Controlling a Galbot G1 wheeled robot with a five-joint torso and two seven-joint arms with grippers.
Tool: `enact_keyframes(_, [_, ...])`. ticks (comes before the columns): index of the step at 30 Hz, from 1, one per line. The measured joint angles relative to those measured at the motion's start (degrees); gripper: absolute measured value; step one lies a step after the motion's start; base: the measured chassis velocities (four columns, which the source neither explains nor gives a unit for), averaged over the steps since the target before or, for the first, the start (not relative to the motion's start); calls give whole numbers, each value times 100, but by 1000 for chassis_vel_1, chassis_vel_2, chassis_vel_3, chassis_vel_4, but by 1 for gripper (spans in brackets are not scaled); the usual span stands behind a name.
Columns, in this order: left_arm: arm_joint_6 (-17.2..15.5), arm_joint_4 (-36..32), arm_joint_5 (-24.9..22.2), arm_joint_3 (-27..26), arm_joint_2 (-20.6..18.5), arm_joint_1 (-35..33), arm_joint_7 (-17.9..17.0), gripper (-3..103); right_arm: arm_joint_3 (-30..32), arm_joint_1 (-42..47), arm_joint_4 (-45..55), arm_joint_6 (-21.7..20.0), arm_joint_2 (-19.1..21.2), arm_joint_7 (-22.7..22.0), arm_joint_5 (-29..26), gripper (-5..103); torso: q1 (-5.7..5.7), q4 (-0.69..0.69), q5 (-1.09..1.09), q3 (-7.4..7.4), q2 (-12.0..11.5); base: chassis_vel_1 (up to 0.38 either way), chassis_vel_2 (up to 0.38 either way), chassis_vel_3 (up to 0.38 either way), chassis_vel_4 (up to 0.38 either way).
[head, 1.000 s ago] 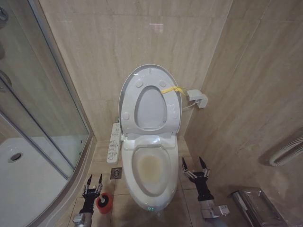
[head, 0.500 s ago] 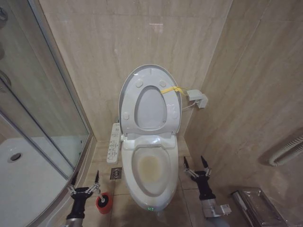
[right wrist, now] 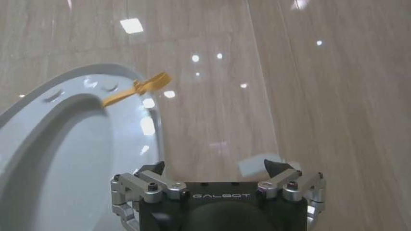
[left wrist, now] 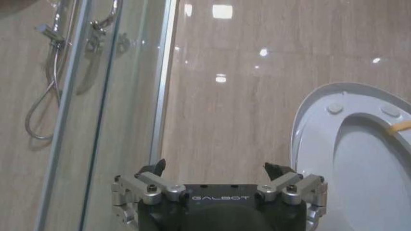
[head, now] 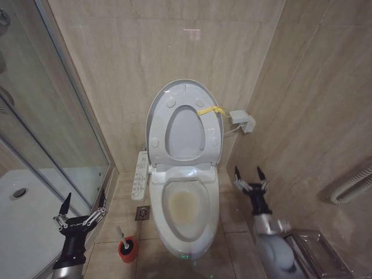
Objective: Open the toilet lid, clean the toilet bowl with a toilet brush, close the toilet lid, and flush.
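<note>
Toilet lid (head: 185, 121) up against the wall above the toilet bowl (head: 186, 206). Toilet brush (head: 124, 240) in red pot left of bowl. Left gripper (head: 80, 211) beyond it, right gripper (head: 250, 177) right of bowl; fingers wide, empty. Risk: off-centre descent tips the pot.

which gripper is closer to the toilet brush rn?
The left gripper, open, raised beside the shower glass. The thin pale-handled toilet brush in its small round red pot stands just beside it; the right gripper is across the white ceramic toilet bowl.
</note>
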State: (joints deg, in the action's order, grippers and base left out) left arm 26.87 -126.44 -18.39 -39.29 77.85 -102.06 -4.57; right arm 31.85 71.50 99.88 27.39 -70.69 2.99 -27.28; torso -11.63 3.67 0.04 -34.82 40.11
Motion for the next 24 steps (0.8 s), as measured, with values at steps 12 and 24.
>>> enact_keyframes(12, [118,-386,280,-218,561,-335,18,100,-736,-2148,-1304,-554,1030,-185,-760,100,0,2,0,0,0,0,0,0,0])
enact_keyframes(24, [294,-854,261,-493,797,-563,4,100,-1961,-4635,-3959,-663,894,393,-763,100,-1,1,-1,-1,0,0,0,0,0])
